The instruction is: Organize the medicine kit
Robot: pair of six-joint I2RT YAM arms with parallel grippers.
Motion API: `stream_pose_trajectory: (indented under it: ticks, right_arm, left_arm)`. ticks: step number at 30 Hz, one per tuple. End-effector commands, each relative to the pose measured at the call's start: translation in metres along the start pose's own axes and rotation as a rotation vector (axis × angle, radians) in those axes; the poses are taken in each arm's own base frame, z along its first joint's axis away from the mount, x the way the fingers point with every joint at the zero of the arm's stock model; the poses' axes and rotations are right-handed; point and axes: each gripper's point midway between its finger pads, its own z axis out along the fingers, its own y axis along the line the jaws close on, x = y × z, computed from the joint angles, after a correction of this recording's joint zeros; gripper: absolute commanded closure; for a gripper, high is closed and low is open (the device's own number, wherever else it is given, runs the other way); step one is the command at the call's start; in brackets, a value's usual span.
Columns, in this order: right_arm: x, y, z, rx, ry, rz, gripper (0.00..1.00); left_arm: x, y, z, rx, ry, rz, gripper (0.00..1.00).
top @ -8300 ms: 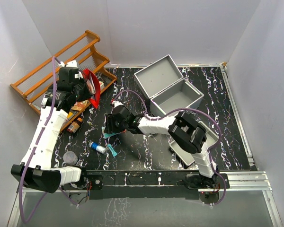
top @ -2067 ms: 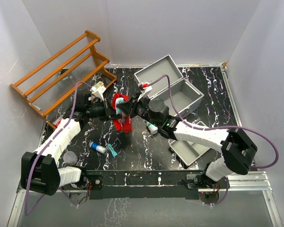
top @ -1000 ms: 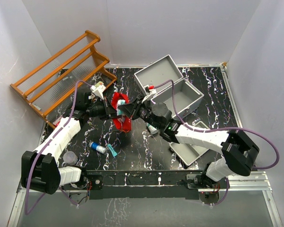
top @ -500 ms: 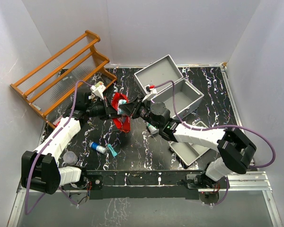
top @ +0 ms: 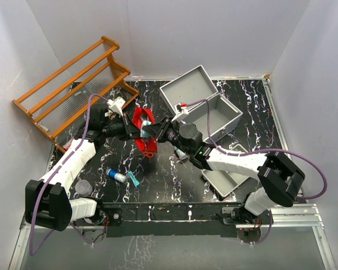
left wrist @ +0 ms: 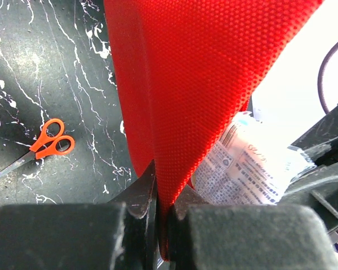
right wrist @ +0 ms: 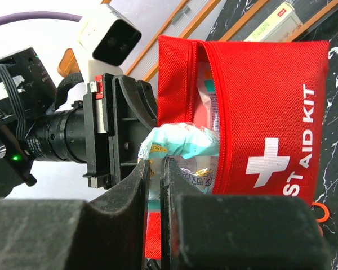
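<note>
The medicine kit (top: 230, 115), a light-grey metal case, stands open at the back with its lid (top: 186, 90) leaning back. My left gripper (top: 129, 130) (left wrist: 163, 197) is shut on the edge of a red pouch (top: 139, 120) (left wrist: 186, 84) marked FIRST AID KIT (right wrist: 265, 112) and holds it above the table. My right gripper (top: 153, 130) (right wrist: 156, 169) is shut on a white and teal packet (right wrist: 183, 143) (left wrist: 242, 163). The packet's end sits in the pouch's open zip mouth.
An orange-brown wooden rack (top: 73, 84) stands at the back left. Orange scissors (left wrist: 42, 149) lie under the pouch. A blue tube (top: 117, 176), a teal strip (top: 134, 180) and a round grey cap (top: 83, 187) lie front left. A grey tray (top: 225, 179) sits front right.
The pouch is now held lower. The right gripper has shut on the packet and lifted it.
</note>
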Motion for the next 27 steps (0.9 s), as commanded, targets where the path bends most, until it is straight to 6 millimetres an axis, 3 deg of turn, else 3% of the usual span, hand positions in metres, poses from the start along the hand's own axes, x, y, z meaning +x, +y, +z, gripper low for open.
stream_pose_trajectory:
  ticks: [1,14,16,21,25,27]
  right_arm:
    - [-0.015,0.015,-0.003,-0.048,-0.047,0.051,1.0]
    - [-0.012,-0.005,-0.011,0.077,-0.026,0.095,1.0]
    - [-0.005,-0.01,-0.011,0.102,0.004,0.086,0.96]
    - [-0.001,-0.017,-0.014,0.162,0.053,0.037,0.69]
    - [-0.011,-0.009,-0.019,0.172,0.062,-0.014,0.57]
    - [-0.016,-0.005,-0.022,0.173,0.071,-0.04,0.56]
  left_arm:
    - [-0.016,-0.026,-0.008,0.067,-0.04,0.039,1.0]
    - [-0.026,-0.024,-0.008,0.036,-0.089,0.028,1.0]
    - [-0.027,-0.024,-0.008,0.036,-0.091,0.03,1.0]
    - [-0.027,-0.017,-0.007,0.005,-0.084,0.04,1.0]
    - [-0.025,-0.012,-0.005,-0.014,-0.073,0.042,1.0]
    - [-0.024,-0.009,-0.004,-0.023,-0.071,0.043,1.0]
